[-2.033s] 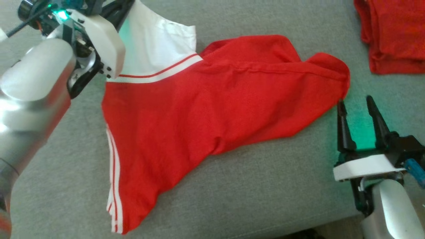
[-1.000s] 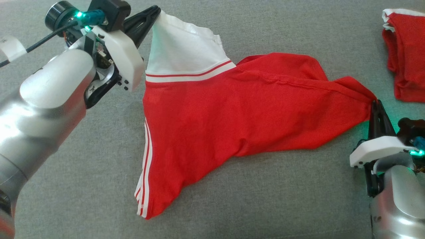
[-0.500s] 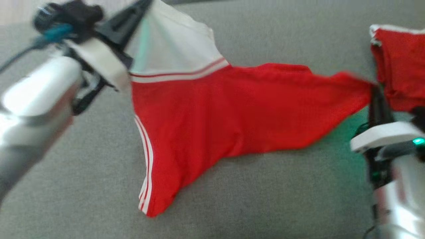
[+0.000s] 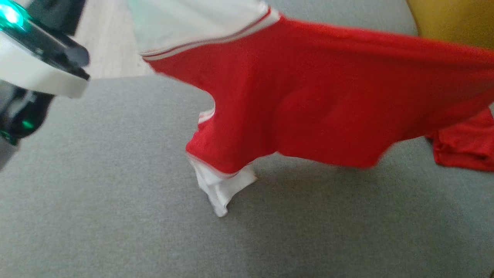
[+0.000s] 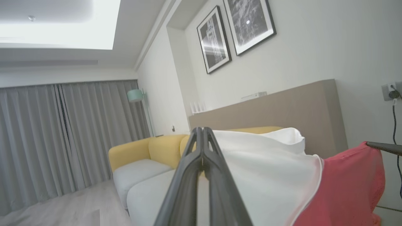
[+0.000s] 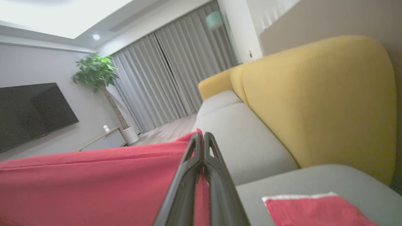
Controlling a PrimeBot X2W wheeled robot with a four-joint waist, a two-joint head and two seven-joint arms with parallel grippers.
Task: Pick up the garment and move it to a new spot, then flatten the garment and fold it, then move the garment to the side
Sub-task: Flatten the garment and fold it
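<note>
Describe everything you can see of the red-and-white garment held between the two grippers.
Soft-looking cloth, the red-and-white garment has a red body, a white panel edged with stripes and a white cuff hanging lowest. It hangs stretched above the grey sofa cushion, the left gripper shut on its white end, the right gripper shut on a red edge.

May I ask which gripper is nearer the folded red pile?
Right. The right gripper grips the garment's red end beside the pile; the left gripper holds the white end, farther away.
</note>
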